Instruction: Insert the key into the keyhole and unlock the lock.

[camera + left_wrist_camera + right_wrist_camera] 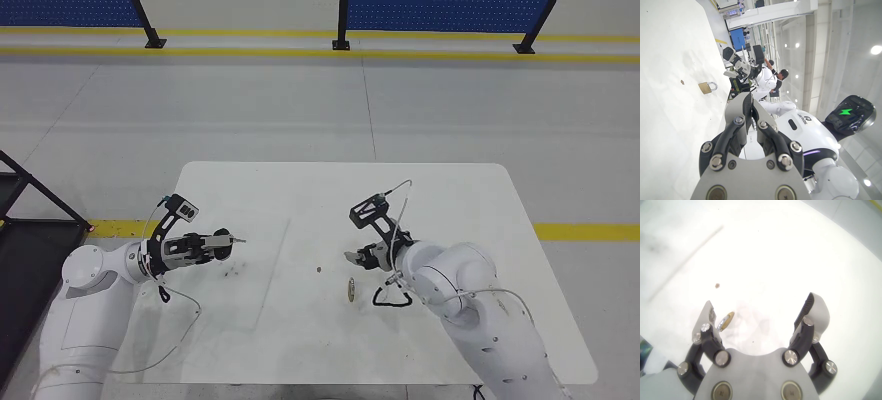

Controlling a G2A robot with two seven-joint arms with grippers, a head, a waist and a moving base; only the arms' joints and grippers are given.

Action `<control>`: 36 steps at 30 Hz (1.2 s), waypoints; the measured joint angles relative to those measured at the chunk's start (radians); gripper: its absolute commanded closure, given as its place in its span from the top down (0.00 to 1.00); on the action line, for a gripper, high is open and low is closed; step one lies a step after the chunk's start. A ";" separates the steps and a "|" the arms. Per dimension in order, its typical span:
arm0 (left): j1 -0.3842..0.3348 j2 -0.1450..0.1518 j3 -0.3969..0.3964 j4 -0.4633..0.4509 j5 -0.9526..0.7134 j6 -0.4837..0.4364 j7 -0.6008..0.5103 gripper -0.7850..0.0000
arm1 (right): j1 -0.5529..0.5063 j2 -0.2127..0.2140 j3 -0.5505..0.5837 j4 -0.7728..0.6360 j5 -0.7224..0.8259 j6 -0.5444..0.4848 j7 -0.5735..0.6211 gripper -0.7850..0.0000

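The brass padlock (352,290) stands upright on the white table (450,200), its silver shackle closed. The right gripper (354,258) hangs just beyond the padlock, on the side away from the robot. Its fingers (814,311) are spread wide and hold nothing, and the padlock sits close beside one of them. The left gripper (226,240) is well apart from the padlock, out to its left, with its pads (747,106) pressed together. A tiny dark tip past them may be the key (238,241), but it is too small to be sure. A brown speck (319,268) lies near the padlock.
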 measured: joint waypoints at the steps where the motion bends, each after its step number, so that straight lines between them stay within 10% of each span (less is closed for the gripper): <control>1: 0.000 0.000 0.000 0.000 0.000 0.000 0.000 0.00 | 0.000 0.000 0.000 0.000 0.001 0.000 0.000 1.00; 16: 0.000 0.000 0.000 0.000 0.000 0.000 0.000 0.00 | 0.039 -0.003 -0.054 -0.023 0.009 -0.048 0.111 1.00; 27: 0.000 0.000 0.000 0.000 0.000 0.000 0.000 0.00 | 0.237 -0.030 -0.284 0.065 0.087 0.248 0.298 1.00; 36: 0.000 0.000 0.000 0.000 0.000 0.000 0.000 0.00 | 0.261 -0.028 -0.294 0.176 0.168 0.250 0.298 1.00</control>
